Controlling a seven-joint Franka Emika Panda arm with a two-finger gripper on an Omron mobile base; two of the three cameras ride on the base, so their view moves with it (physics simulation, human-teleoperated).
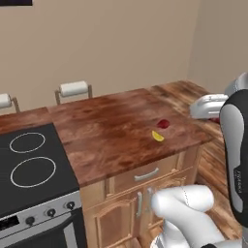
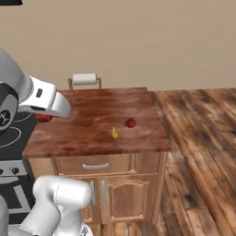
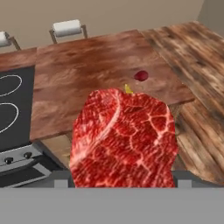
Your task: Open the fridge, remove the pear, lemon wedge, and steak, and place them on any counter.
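- The steak (image 3: 124, 138) hangs close before the hand camera, in front of the counter (image 1: 106, 131); the gripper seems clamped on it, fingers hidden
- The lemon wedge (image 1: 158, 136) lies on the counter's right part, just beside a small red pear (image 1: 163, 124)
- Black cooktop (image 1: 29, 164) at left

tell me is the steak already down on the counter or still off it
Off it. In the hand view the steak hangs at the gripper, in front of the counter, where the lemon wedge lies.

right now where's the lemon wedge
The lemon wedge lies on the counter near its front right corner, just in front of a small dark red fruit, far right of the cooktop.
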